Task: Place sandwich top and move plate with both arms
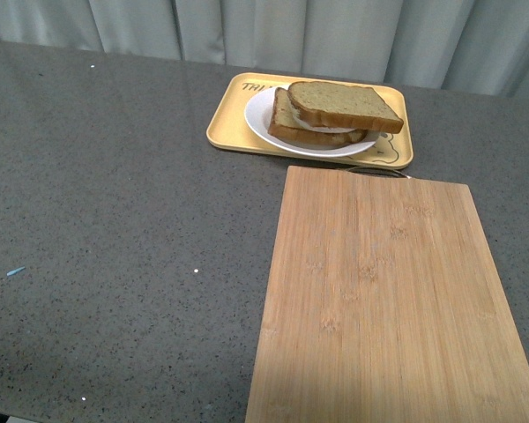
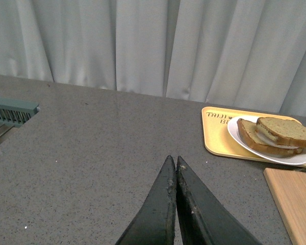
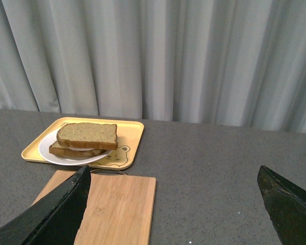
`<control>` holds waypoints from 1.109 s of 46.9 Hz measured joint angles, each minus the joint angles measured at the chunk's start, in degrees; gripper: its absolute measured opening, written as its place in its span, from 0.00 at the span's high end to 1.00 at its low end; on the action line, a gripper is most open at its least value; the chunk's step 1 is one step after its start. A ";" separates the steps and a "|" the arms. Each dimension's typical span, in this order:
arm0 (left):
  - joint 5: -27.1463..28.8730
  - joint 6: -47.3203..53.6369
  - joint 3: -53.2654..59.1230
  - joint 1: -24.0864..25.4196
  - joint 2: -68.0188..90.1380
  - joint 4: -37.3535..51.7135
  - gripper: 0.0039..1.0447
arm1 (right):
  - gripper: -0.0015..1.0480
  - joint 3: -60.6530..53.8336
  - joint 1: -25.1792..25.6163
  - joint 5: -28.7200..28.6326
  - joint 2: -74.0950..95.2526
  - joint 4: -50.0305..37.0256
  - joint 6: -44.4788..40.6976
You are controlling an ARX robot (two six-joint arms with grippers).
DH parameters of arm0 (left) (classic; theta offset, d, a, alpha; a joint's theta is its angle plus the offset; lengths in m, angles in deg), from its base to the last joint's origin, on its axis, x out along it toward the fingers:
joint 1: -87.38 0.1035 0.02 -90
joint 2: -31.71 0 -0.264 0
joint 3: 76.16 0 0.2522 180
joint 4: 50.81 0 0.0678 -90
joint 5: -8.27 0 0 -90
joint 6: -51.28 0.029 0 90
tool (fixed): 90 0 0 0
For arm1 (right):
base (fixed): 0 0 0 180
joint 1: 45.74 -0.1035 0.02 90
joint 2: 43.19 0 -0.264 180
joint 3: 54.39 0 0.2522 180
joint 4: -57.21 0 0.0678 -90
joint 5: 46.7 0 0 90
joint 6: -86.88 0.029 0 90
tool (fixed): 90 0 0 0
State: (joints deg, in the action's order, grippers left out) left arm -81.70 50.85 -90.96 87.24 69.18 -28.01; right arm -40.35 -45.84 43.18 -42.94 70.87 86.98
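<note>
The sandwich top (image 1: 346,103), a tan speckled bread slice, lies on the lower slice with a white filling between them, on the white plate (image 1: 263,119). The plate sits on the yellow tray (image 1: 225,123). The stack also shows in the left wrist view (image 2: 285,131) and the right wrist view (image 3: 87,136). Neither arm shows in the front view. My left gripper (image 2: 174,161) is shut and empty, over bare table well short of the tray. My right gripper (image 3: 174,171) is wide open and empty, held back from the sandwich.
A bamboo cutting board (image 1: 388,300) lies on the grey table just in front of the tray; it also shows in the right wrist view (image 3: 117,206). A grey curtain hangs behind the table. A green rack (image 2: 10,109) sits at the table's edge in the left wrist view.
</note>
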 joint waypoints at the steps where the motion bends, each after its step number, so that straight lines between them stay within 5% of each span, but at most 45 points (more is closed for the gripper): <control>1: -0.02 0.00 0.00 0.00 -1.22 -1.09 0.97 | 0.09 0.00 0.00 0.00 0.00 0.00 0.00; 22: -0.02 0.00 0.02 0.02 -18.25 -17.14 0.97 | 0.09 0.00 0.00 0.02 0.00 0.00 0.00; 52: -0.02 0.00 0.02 0.02 -29.68 -28.89 0.97 | 0.09 0.00 0.00 0.02 0.00 0.00 0.00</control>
State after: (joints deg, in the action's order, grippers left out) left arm -81.72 50.85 -90.94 87.26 39.50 -56.91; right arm -40.35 -45.84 43.20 -42.94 70.87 86.98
